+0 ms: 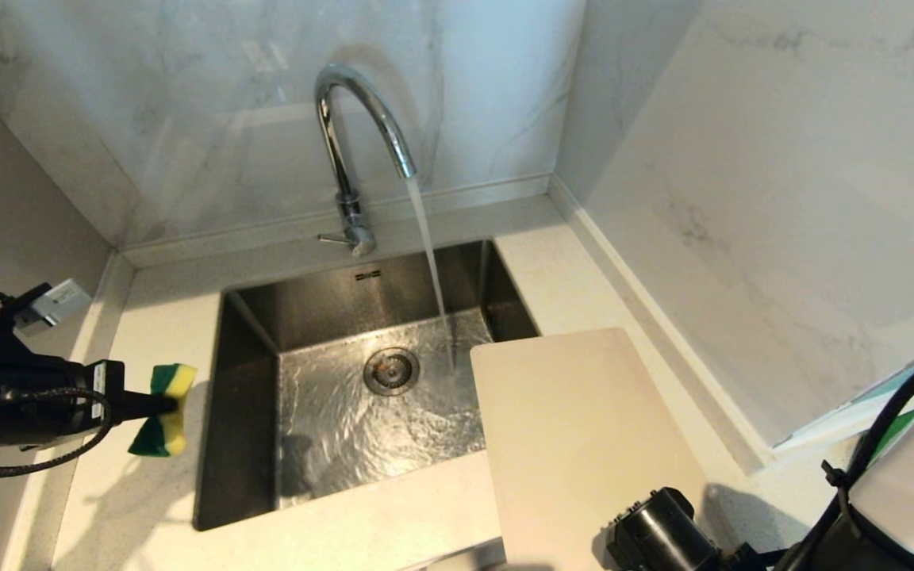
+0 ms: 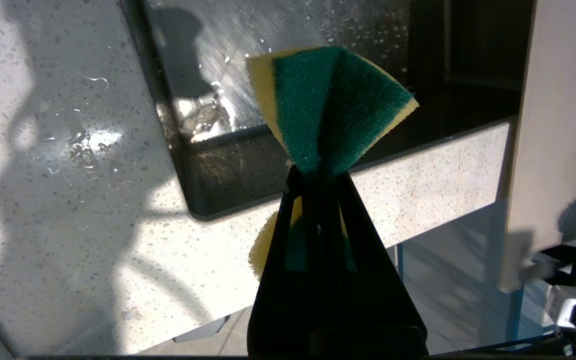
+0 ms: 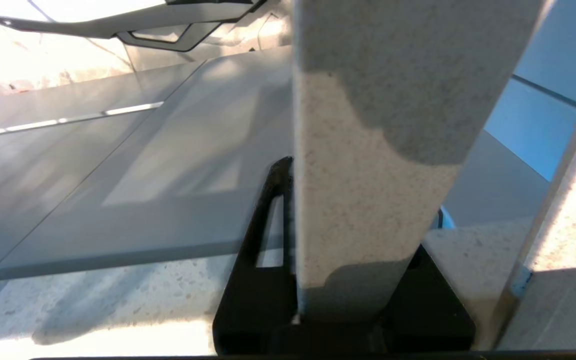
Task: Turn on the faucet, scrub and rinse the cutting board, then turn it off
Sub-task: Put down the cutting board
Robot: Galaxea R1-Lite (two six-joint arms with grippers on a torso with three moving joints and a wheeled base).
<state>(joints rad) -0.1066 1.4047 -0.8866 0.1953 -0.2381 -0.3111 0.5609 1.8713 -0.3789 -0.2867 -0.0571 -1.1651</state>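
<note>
The left gripper (image 2: 320, 175) is clamped on a green-and-yellow sponge (image 2: 328, 107), pinching it at the middle so both ends fan out. It hangs over the tabletop (image 1: 147, 492) just to the left of the sink (image 1: 251, 333), clear of the water.

The right gripper (image 3: 348, 280) sits at the near edge of the tabletop, with the cutting board (image 1: 576, 428) standing between its fingers (image 3: 268, 220); whether the fingers press on the board cannot be told. The board lies flat on the tabletop to the right of the sink, its far left corner overhanging the basin.

The faucet (image 1: 346, 151) stands behind the sink. Water runs from its spout into the basin, landing just beside the board's overhanging corner.
</note>
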